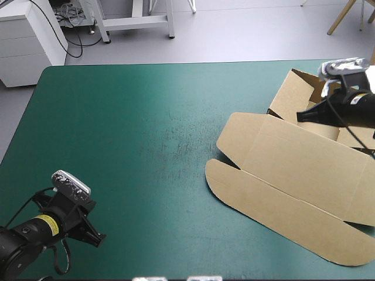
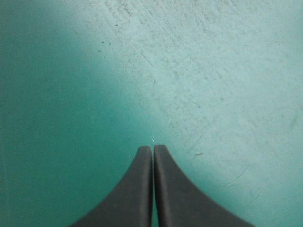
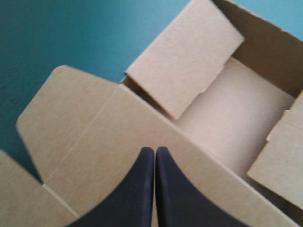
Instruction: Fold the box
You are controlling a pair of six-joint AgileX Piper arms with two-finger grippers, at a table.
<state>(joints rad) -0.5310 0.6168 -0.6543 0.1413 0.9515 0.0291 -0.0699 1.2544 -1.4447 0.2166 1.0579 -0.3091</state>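
The box lay at the right side of the table, with its walls partly raised at the far end and its lid flat. My right gripper, fingers pressed together and holding nothing, stood over the crease between lid and tray. My left gripper, also closed and empty, was over bare cover, well apart. A side flap leaned inward. I judged it best to push it near its fold, slowly, so the box would not slide.

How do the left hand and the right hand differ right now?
The left hand is over bare teal-green cover near the table's front left corner; the right hand is over the box at the far right. The left hand is well clear of the box; the right hand is close above it. Both are shut.
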